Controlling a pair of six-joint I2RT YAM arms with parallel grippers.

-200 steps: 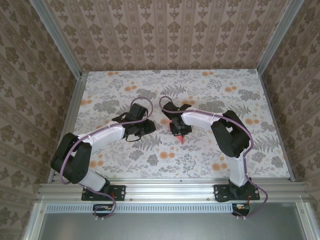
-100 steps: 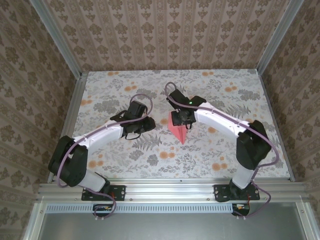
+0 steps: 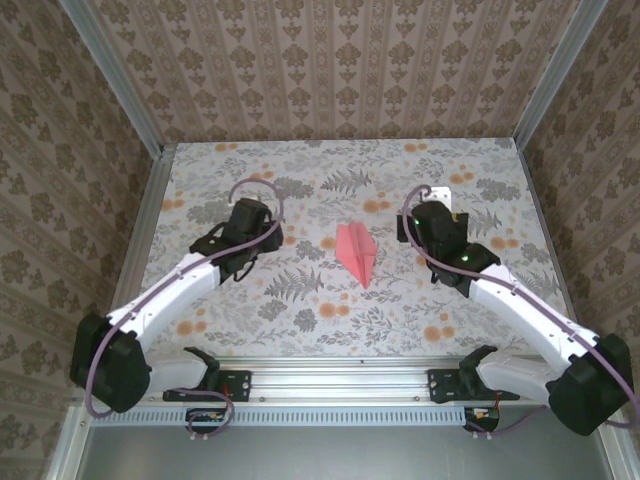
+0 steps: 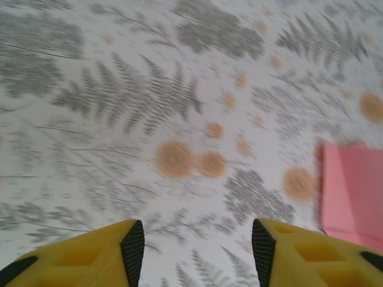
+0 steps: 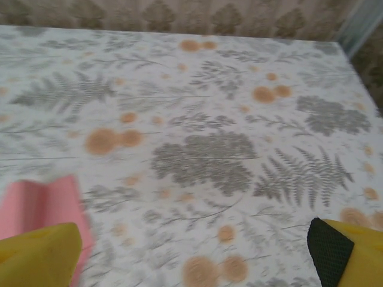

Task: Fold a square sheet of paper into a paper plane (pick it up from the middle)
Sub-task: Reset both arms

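The floral table (image 3: 300,170) carries the plane (image 3: 356,254) at its centre, lying flat with its nose toward the near edge. It lies between the left claw (image 4: 192,242) and the right claw (image 5: 191,257), touching neither. Both claws are released, jaws apart and empty.

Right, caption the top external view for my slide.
Slim salmon-pink paper plane lies on the floral table between the open left gripper and open right gripper, touching neither.

The paper plane (image 3: 357,254), a folded pink dart, lies flat mid-table.
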